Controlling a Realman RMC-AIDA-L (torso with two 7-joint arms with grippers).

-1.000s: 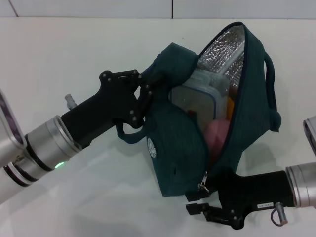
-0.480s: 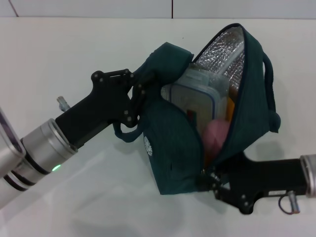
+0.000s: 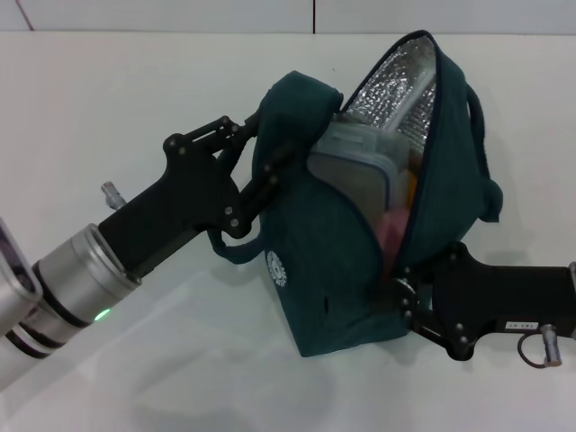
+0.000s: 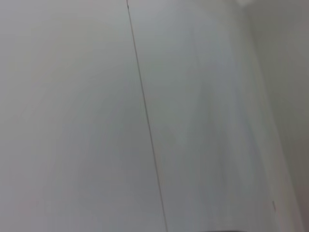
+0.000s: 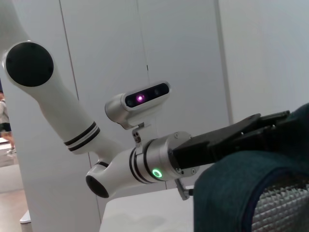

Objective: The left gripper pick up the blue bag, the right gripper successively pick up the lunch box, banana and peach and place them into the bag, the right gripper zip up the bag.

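The blue bag (image 3: 324, 261) stands tilted on the white table, its mouth partly open and its silver lining (image 3: 396, 76) showing. My left gripper (image 3: 265, 171) is opening around the bag's upper fabric near a handle; the right wrist view shows the same gripper (image 5: 285, 121) and bag (image 5: 251, 193). Inside lie the lunch box (image 3: 355, 162), the pink peach (image 3: 393, 229) under it, and a yellow sliver of the banana (image 3: 410, 184). My right gripper (image 3: 402, 290) sits at the lower end of the opening, shut on the zipper pull, its tips hidden by the fabric.
The white table (image 3: 108, 90) spreads around the bag, with a wall seam at the back. A second handle (image 3: 486, 193) hangs off the bag's right side. The left wrist view shows only a pale surface with a thin line. The robot's left arm appears in the right wrist view.
My right gripper has climbed along the bag's opening from its bottom corner, and the open slit has grown shorter and narrower. The bag has tipped slightly more upright in my left gripper.
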